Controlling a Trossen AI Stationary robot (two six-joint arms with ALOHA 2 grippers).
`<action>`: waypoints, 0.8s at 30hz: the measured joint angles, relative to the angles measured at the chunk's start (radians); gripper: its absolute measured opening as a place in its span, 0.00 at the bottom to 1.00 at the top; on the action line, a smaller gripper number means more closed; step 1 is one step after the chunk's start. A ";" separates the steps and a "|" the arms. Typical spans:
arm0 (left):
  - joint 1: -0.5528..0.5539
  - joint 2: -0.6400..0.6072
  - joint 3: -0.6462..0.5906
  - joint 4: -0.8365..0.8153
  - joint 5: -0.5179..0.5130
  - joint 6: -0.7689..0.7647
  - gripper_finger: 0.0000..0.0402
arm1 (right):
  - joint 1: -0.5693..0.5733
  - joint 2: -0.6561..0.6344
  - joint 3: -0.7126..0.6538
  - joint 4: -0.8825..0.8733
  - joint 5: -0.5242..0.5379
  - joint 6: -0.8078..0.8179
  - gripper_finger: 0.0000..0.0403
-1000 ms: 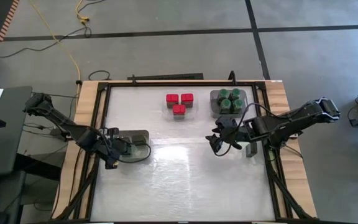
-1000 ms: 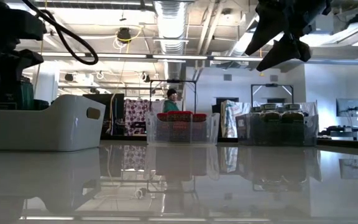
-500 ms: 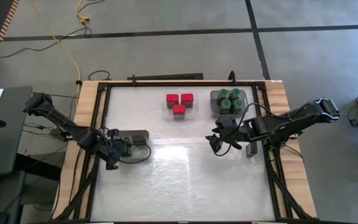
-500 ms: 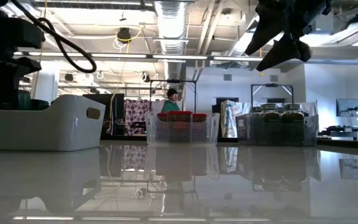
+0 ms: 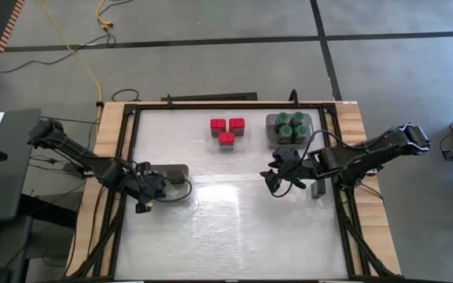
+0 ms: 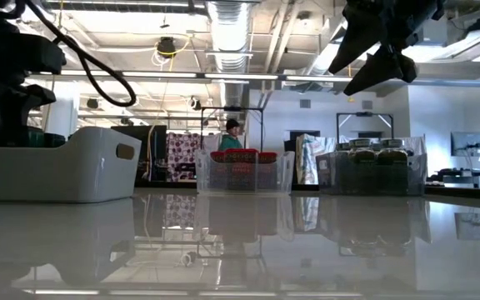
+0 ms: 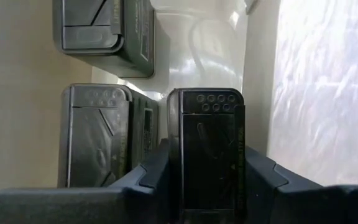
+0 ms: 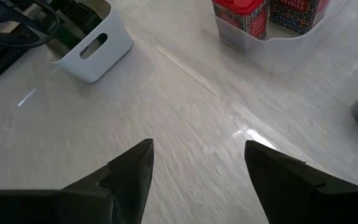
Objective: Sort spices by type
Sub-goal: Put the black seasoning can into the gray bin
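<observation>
The spices sit in three groups across the table (image 5: 234, 228). At the left edge, the left gripper (image 5: 154, 189) hangs over the white bin (image 6: 65, 162), its fingers (image 7: 151, 174) pinching a dark grey tin (image 7: 207, 149) upright inside the bin; compared with a second ago that arm has sunk slightly, while the grip looks the same. In the left wrist view two more grey tins (image 7: 98, 140) stand in the bin, one just beside the held tin and one farther along the wall, making three tins in sight. Toward the far middle, three red blocks (image 5: 226, 130) sit in a clear tray (image 6: 244, 171), touching one another. Right of them, at the far right, four green-lidded jars (image 5: 289, 127) crowd a grey tray (image 5: 272, 130). The right gripper (image 5: 272, 182) hovers above the table right of centre, unchanged from the earlier frames, its fingers (image 8: 129, 168) spread with nothing between them. The middle and near parts of the table are bare, a broad stretch between the two arms. Another grey thing (image 5: 319, 189) lies by the right rim, partly hidden under the right arm.
</observation>
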 joint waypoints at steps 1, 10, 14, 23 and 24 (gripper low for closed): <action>0.000 -0.004 0.000 0.000 0.001 0.000 0.30 | 0.000 0.000 0.000 0.000 0.000 0.000 0.70; 0.000 -0.006 0.000 0.000 0.000 -0.004 0.34 | 0.000 0.000 0.000 0.002 0.000 0.000 0.70; 0.000 -0.006 0.000 0.000 0.000 -0.005 0.35 | 0.000 0.000 0.000 0.002 0.000 0.000 0.70; 0.000 -0.006 0.000 0.001 -0.001 -0.005 0.35 | 0.000 0.000 0.000 0.002 0.000 0.000 0.70; 0.000 -0.006 0.000 0.000 -0.001 -0.005 0.35 | 0.000 0.000 0.000 0.002 0.000 0.000 0.70</action>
